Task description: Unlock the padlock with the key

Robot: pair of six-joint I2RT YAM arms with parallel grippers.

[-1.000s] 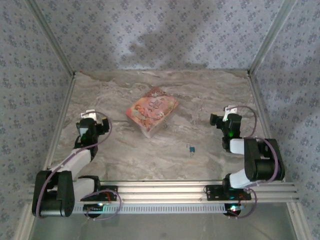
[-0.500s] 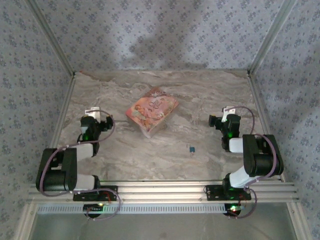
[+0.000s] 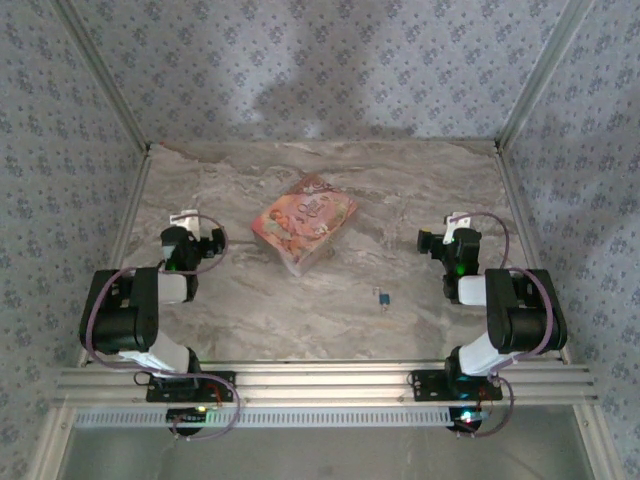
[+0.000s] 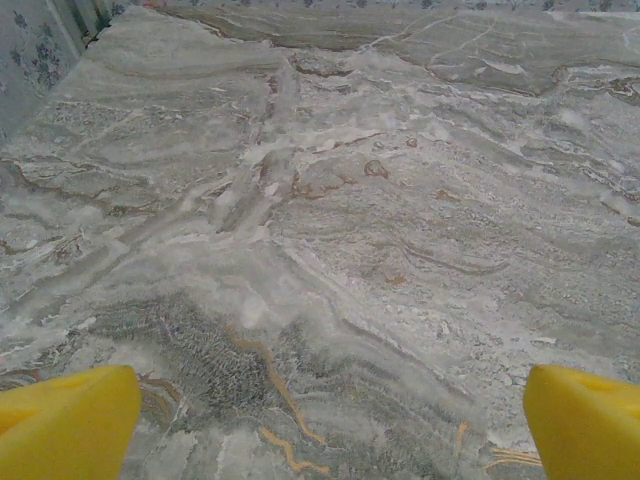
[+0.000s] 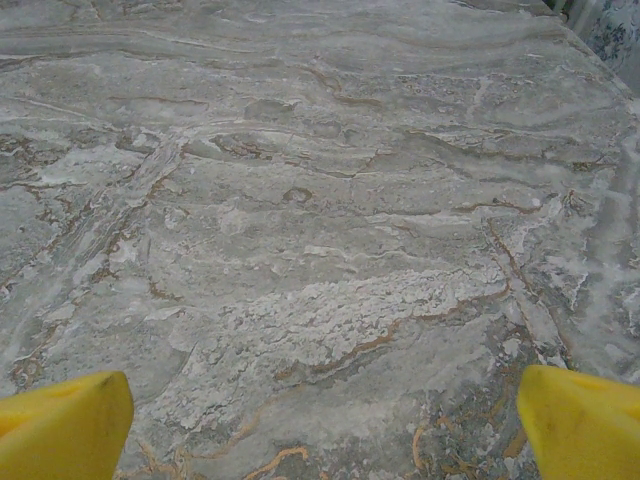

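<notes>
Left arm's folded way back compared to a second ago, with the left pincer (image 3: 190, 238) parked out at 9 o'clock on the desk (image 3: 400, 190), fingers wide apart. Over at 3 o'clock the right pincer (image 3: 440, 241) barely budged, also spread open. The padlock (image 3: 382, 297) hasn't moved, lying alone at 4 o'clock from the pink box (image 3: 303, 222).

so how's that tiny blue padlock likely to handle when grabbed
The padlock looks tiny with a silvery metal part, so probably rigid and light. On the smooth marble-look table it may skid when nudged rather than roll.
</notes>
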